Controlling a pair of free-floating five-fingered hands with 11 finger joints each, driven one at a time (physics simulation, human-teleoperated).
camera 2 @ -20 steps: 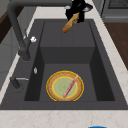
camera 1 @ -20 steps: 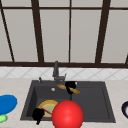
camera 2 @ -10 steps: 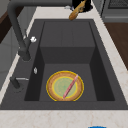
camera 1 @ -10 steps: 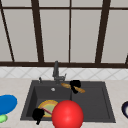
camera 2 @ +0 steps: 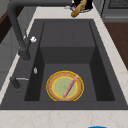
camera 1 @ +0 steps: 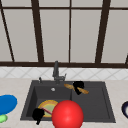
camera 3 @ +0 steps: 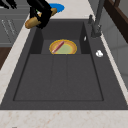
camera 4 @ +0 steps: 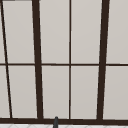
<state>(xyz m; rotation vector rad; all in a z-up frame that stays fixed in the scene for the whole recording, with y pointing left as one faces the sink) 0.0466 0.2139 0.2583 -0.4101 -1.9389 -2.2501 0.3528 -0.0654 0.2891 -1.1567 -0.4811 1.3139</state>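
Shifted slightly since the earlier frame: right robot hand (camera 1: 78, 86), fingers curled tight round the baguette (camera 1: 82, 90), now carrying it above the sink (camera 1: 100, 110). Left to do, by the look of it: setting the bread down. Idle at the sink's front edge: left robot hand (camera 1: 38, 114), grip impossible to tell, near the plate (camera 2: 53, 86) with its pink stick (camera 2: 70, 86).

No readable text, label, brand or number appears anywhere (sink, plate and counter items are all unmarked).
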